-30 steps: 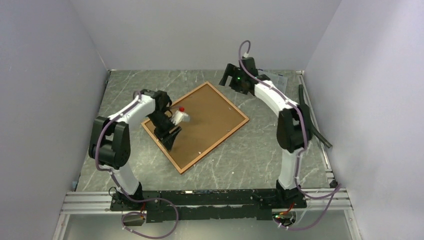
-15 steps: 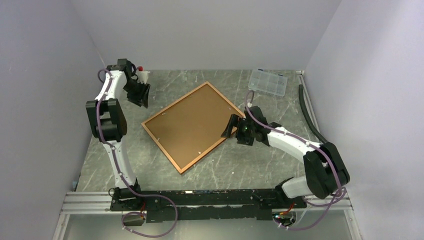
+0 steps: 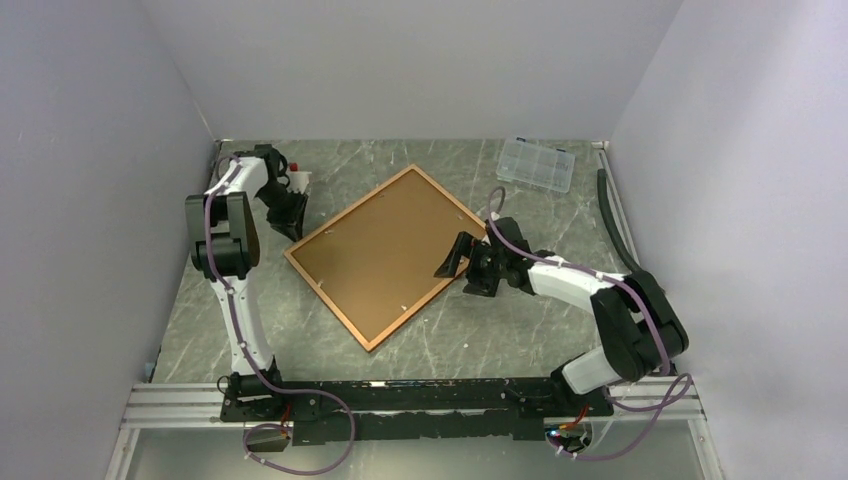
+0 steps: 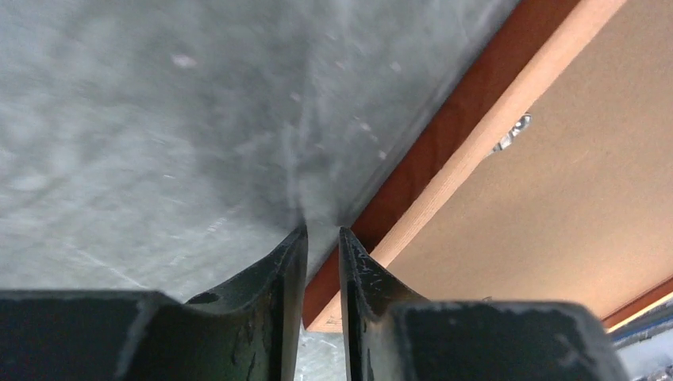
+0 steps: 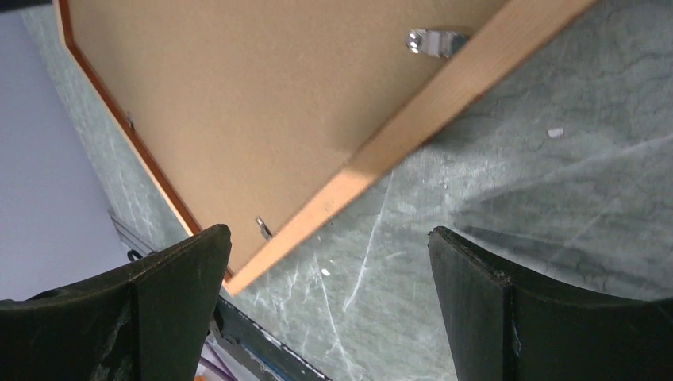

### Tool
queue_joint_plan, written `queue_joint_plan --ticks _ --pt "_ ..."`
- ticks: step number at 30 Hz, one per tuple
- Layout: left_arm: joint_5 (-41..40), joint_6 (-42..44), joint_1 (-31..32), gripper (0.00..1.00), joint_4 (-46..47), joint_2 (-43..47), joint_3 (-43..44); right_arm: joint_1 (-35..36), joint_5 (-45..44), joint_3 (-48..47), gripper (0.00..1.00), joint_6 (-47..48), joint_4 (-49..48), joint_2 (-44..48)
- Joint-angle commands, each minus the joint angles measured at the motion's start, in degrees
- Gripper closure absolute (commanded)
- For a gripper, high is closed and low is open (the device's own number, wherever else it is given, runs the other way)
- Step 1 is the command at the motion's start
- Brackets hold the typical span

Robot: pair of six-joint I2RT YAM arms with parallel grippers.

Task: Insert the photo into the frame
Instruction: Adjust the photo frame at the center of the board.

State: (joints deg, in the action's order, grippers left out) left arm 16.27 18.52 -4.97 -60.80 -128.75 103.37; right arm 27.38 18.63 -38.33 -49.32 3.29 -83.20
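- Top external view: the frame (image 3: 326, 297) lies flat and back-side up in the middle of the grey marbled tabletop (image 3: 500, 320). It is turned diagonally, with one corner pointing toward the arms' bases.
- A plain brown backing board (image 3: 385, 250) fills the frame's opening, inside the thin reddish-orange border.
- The left tool (image 3: 290, 218) is low over the tabletop, just beside the frame's left edge near the left corner.
- A small white object with a red top (image 3: 298, 182) shows beside the left wrist. What it is cannot be told.
- The right tool (image 3: 452, 260) is low at the frame's right edge.
- A clear plastic compartment box (image 3: 537, 163) sits at the far right, well apart from the frame.
- Left wrist view: the left tool (image 4: 321, 232) has only a narrow slit between its fingers and holds nothing. The frame's tan back edge (image 4: 476, 143) runs just beside it, with a small metal tab (image 4: 510, 133) on the board.
- Right wrist view: the right tool (image 5: 327, 232) is spread wide and empty. The frame's edge (image 5: 444, 91) crosses below it.
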Motion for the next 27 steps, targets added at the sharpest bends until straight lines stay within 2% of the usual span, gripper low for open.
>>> queue_joint_plan --ticks 1,7,14,19,23,27 --pt "1.3 2.6 4.4 0.73 -0.5 3.9 -7.8 -1.8 1.9 -4.6 0.00 -0.2 -4.6 -2.9" --pt "5.7 4.0 11.1 0.74 -1.1 8.4 -16.3 -7.3 2.6 -7.1 0.00 0.7 -4.3 -6.4" --pt "15.9 1.6 17.2 0.74 -0.5 12.1 -22.4 -12.9 1.5 -10.6 0.00 3.6 -0.7 -7.6" --pt "18.7 1.5 17.2 0.75 -1.2 13.1 -22.2 -15.0 0.5 -15.2 0.00 5.1 1.3 -9.9" --pt "19.2 2.3 14.9 0.75 -2.8 15.2 -21.1 -15.2 -5.7 -19.4 0.00 7.1 6.2 -8.3" --pt "23.8 3.1 10.3 0.65 -4.8 16.8 -20.0 -10.5 -8.8 -20.7 0.00 9.2 6.6 -3.3"
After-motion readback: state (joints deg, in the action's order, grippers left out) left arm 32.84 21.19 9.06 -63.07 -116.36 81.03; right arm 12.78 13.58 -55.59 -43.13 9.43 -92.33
